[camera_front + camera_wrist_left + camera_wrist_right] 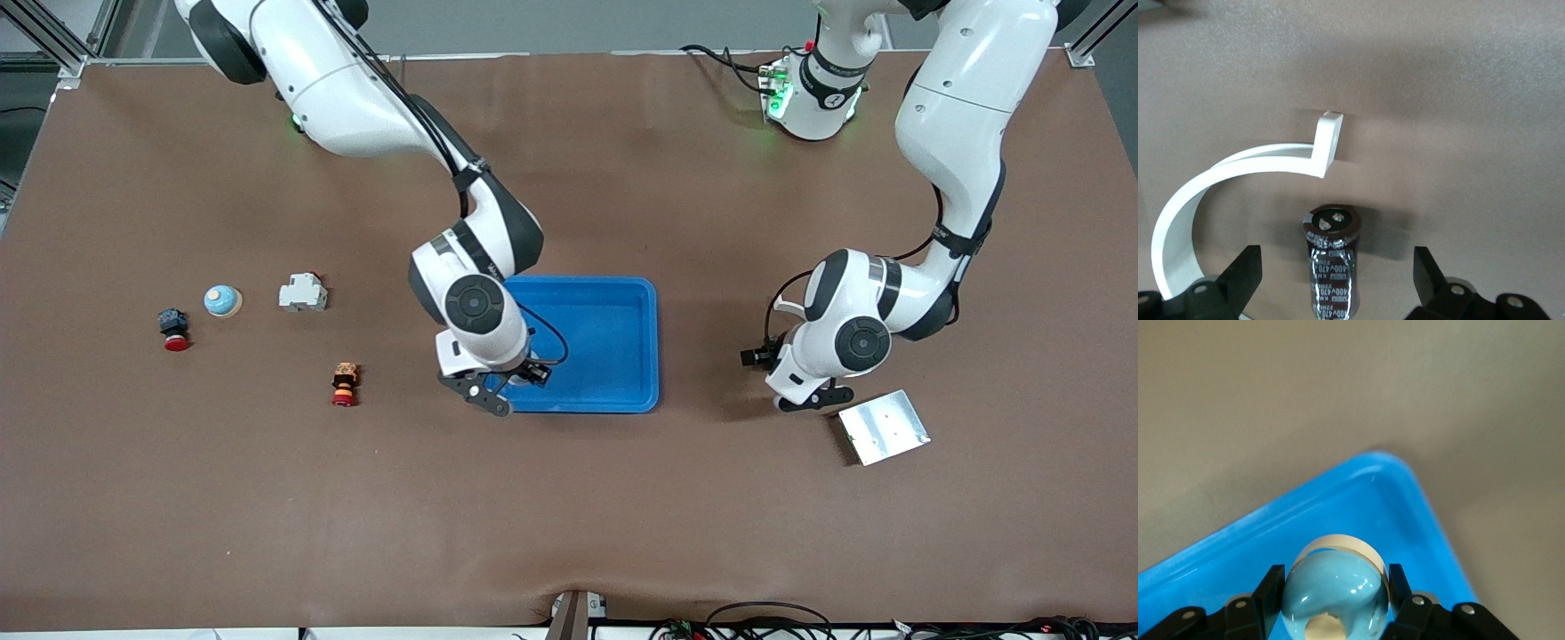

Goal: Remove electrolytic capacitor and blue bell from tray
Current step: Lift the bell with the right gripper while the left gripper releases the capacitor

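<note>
While our right claw (1335,597) hangs over the blue tray (636,307), at the corner nearest the front camera toward the right arm's end, we grip a light blue bell (1336,590) between its fingers. Our left claw (1336,280) is spread wide, its fingers standing apart on either side of the dark capacitor (1332,263), which lies on its side on the brown worktop (569,516) beside a silver metal plate (883,428).
</note>
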{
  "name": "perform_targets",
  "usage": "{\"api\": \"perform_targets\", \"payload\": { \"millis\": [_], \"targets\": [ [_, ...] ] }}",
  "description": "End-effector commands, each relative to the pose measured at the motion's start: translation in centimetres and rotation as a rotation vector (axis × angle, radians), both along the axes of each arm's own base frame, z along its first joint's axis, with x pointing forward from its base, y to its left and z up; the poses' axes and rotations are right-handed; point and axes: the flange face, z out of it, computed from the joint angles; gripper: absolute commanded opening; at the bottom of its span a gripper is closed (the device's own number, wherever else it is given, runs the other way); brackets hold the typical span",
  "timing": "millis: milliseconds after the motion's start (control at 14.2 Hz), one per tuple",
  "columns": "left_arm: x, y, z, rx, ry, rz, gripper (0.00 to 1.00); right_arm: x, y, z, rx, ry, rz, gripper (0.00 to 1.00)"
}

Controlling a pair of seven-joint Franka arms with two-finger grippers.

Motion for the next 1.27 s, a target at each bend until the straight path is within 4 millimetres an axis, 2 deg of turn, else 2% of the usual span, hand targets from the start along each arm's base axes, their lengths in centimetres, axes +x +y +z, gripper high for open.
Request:
{"api": "perform_targets", "payload": {
  "millis": [0, 70, 141, 423, 705, 775, 916, 986, 1127, 1198],
  "targets": [
    [0.5, 0.5, 1.5, 0.022, -0.028, -0.005, 1.0, 1.3, -2.8, 2.3, 0.012, 0.015, 0.065, 0.0],
    [0.5, 0.7, 2.4, 0.026, -0.029, -0.003, 1.0, 1.2, -3.5, 2.1, -0.013, 0.044, 0.104, 0.0],
    [0.6, 1.3, 3.3, 0.034, -0.021, 0.005, 1.0, 1.4, -4.5, 2.8, -0.024, 0.05, 0.143, 0.0],
    [0.7, 4.0, 7.4, 0.052, -0.012, 0.024, 1.0, 1.7, -9.7, 3.7, -0.022, 0.068, 0.242, 0.0],
    [0.0, 6.7, 12.2, 0.074, 0.034, 0.007, 1.0, 1.5, -16.6, 3.9, -0.004, 0.056, 0.366, 0.0],
    [-0.1, 8.7, 13.5, 0.058, 0.048, -0.026, 1.0, 1.0, -18.2, 3.3, -0.001, 0.04, 0.396, 0.0],
    [-0.4, 11.8, 16.9, 0.016, 0.043, -0.102, 1.0, 0.9, -22.4, 2.6, 0.01, 0.017, 0.456, 0.0],
    [-0.8, 12.3, 18.7, -0.005, 0.041, -0.113, 1.0, 1.2, -24.0, 2.5, 0.013, 0.016, 0.487, 0.0],
    [-1.6, 15.0, 22.2, -0.001, 0.019, -0.086, 1.0, 1.7, -27.3, 2.0, 0.021, 0.024, 0.548, 0.0],
    [-2.3, 15.4, 24.4, 0.0, 0.016, -0.096, 1.0, 1.9, -29.3, 1.7, 0.026, 0.017, 0.559, 0.0]
  ]
}}
